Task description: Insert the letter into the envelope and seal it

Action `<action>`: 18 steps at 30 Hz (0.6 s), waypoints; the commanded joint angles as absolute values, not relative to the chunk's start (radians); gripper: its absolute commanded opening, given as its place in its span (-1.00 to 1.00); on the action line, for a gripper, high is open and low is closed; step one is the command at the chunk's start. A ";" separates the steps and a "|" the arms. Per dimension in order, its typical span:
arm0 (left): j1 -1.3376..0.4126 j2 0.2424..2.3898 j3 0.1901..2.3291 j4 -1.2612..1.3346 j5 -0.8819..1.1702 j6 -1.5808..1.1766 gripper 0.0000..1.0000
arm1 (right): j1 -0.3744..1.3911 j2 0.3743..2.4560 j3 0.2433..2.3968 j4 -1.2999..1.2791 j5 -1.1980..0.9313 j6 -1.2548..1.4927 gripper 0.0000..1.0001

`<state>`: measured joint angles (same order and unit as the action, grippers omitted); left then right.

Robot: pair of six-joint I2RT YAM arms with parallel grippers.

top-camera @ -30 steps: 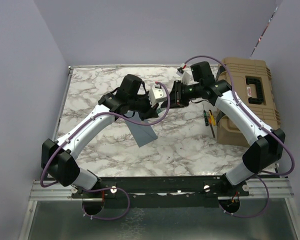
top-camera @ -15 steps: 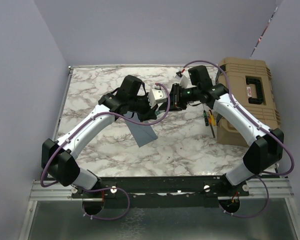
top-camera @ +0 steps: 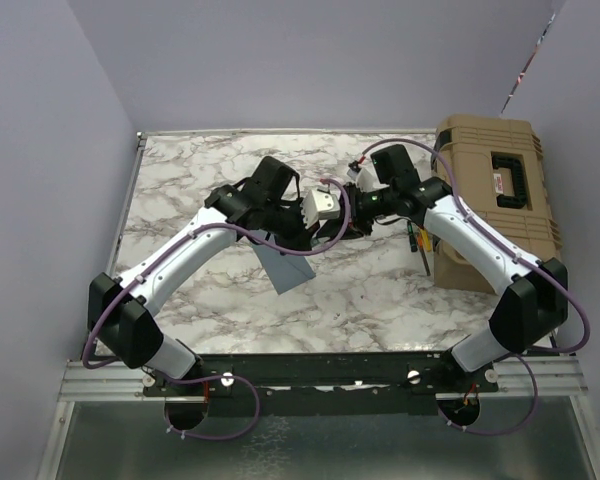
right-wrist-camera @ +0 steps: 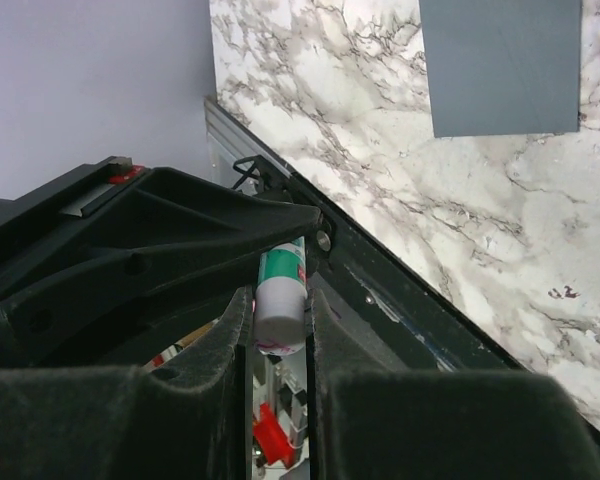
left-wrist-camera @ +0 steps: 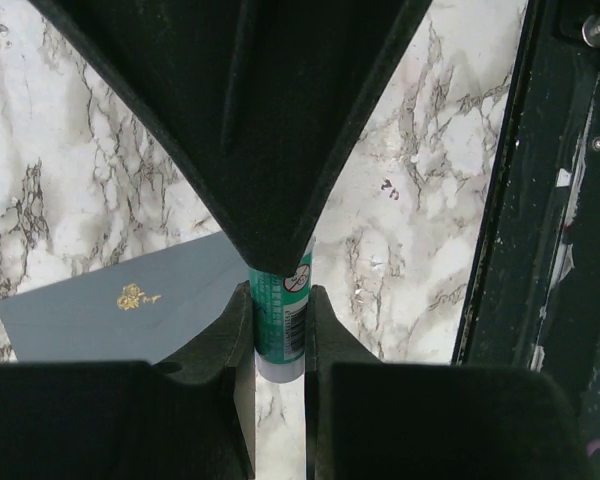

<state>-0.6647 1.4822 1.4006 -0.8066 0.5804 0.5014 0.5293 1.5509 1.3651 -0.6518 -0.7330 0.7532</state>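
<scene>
Both the left gripper (left-wrist-camera: 280,345) and right gripper (right-wrist-camera: 280,320) pinch one glue stick (right-wrist-camera: 282,268) right of the flat envelope (top-camera: 285,268); letter unseen, sealing apparently not yet done.

A tabletop (top-camera: 180,180) in white marble pattern with grey veins fills the middle, closed in by plain lavender walls (top-camera: 310,60) at the back and sides — evenly lit, shadows soft. A tan hard case (top-camera: 470,140) with a black handle (top-camera: 510,180) sits at its right edge; an aluminium rail (top-camera: 80,380) runs along the near side.
</scene>
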 commanded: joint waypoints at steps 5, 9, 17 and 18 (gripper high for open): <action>-0.749 1.394 1.369 0.101 0.767 0.344 -1.00 | 0.673 1.580 1.234 -0.549 -0.832 0.938 -1.00; -0.748 1.411 1.369 0.066 0.756 0.345 -1.00 | 0.672 1.580 1.225 -0.551 -0.817 0.935 -0.99; -0.729 1.300 1.080 -0.028 0.650 0.321 -1.00 | 0.626 1.558 1.437 -0.740 -0.627 0.813 -0.54; -0.728 1.289 1.050 -0.032 0.644 0.307 -1.00 | 0.616 1.542 1.445 -0.740 -0.609 0.810 -0.44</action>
<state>-0.6823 1.3567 1.1103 -0.4648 0.5636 0.3473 0.5564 1.5509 1.3754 -0.7238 -0.6064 0.8051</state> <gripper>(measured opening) 0.152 0.210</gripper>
